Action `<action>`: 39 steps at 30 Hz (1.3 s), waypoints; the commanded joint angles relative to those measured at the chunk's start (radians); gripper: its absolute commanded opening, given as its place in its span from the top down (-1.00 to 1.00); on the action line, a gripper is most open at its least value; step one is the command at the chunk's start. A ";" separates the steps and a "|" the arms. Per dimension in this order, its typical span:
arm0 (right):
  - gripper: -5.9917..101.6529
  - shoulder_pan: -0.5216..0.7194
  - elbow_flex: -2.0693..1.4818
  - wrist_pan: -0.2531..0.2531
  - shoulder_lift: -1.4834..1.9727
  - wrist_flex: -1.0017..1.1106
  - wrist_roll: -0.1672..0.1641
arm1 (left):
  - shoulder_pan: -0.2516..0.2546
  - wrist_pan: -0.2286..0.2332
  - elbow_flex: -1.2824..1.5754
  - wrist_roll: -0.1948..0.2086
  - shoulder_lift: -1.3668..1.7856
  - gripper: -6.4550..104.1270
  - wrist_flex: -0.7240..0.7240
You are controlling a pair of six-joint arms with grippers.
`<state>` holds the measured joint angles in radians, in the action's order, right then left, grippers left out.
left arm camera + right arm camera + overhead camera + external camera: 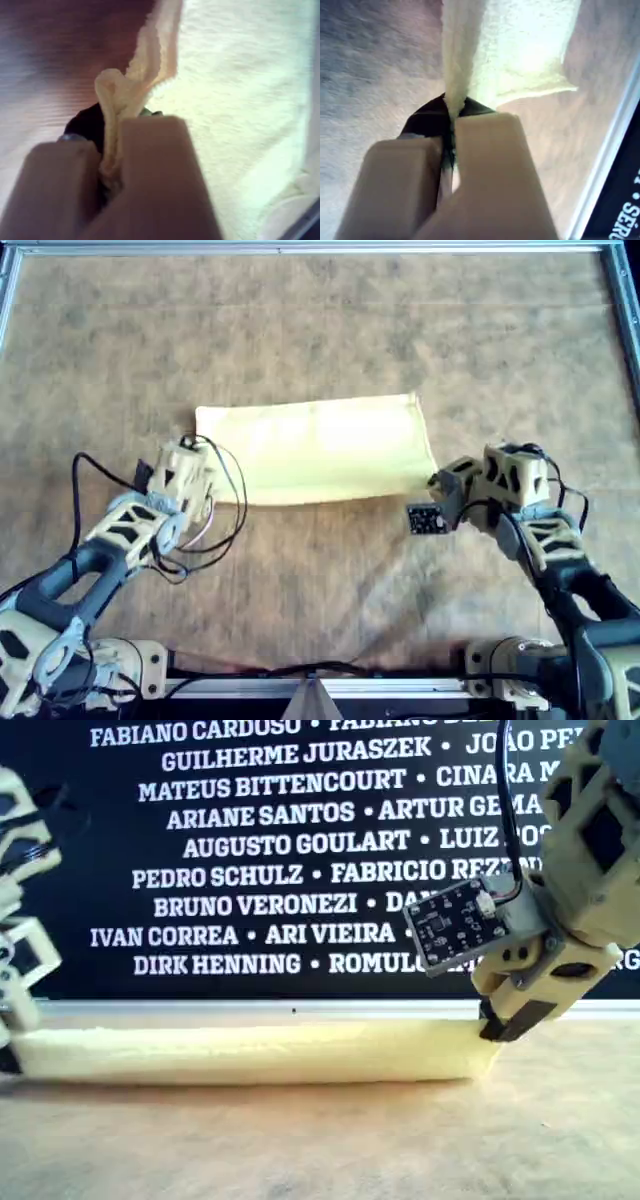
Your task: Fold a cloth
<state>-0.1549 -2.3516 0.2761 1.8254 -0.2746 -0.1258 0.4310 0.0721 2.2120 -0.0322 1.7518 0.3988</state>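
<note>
A pale yellow, soft fabric cloth (318, 450) is seen lying folded into a long rectangular band near the middle of a mottled brown, felt-like worktop (330, 320). In the overhead view its far edge is straight and thinly hemmed, its surface is plain and finely napped, and its near edge is slightly rounded where the layers are doubled over. In the exterior view the cloth (250, 1052) is shown as a low, thick strip with its near edge held up off the worktop (320, 1150) between the two grippers.

The left gripper (192, 462) is set at the cloth's end on the overhead view's left. In the left wrist view its 2 blocky tan fingers (155, 165) are pressed together on a bunched, crinkled corner of the cloth (240, 100).

The right gripper (436, 483) is set at the cloth's near corner on the overhead view's right. In the right wrist view its fingers (485, 160) are clamped on a thin vertical pinch of the cloth (520, 45).

A small black circuit board (460, 925) is mounted on the right arm, and a dark banner with white printed names (270, 850) is seen behind the worktop.
</note>
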 commanded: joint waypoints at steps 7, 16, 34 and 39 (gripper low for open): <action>0.87 -0.003 -0.031 -0.006 0.081 0.006 0.005 | 0.003 -0.002 0.021 -0.005 0.046 0.75 -0.005; 0.36 0.015 -0.069 -0.006 0.087 -0.005 0.005 | 0.003 0.015 0.037 -0.006 0.089 -0.06 -0.002; -0.08 0.020 -0.140 -0.021 0.184 -0.006 -0.009 | -0.014 0.017 0.173 -0.006 0.209 -0.35 -0.003; -0.08 0.020 -0.278 -0.023 0.451 -0.006 -0.011 | -0.014 0.018 0.209 -0.006 0.236 -0.35 -0.002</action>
<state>-0.1411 -2.6108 0.2577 2.1092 -0.2746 -0.1304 0.4310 0.0844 2.4145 -0.0322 1.9236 0.3988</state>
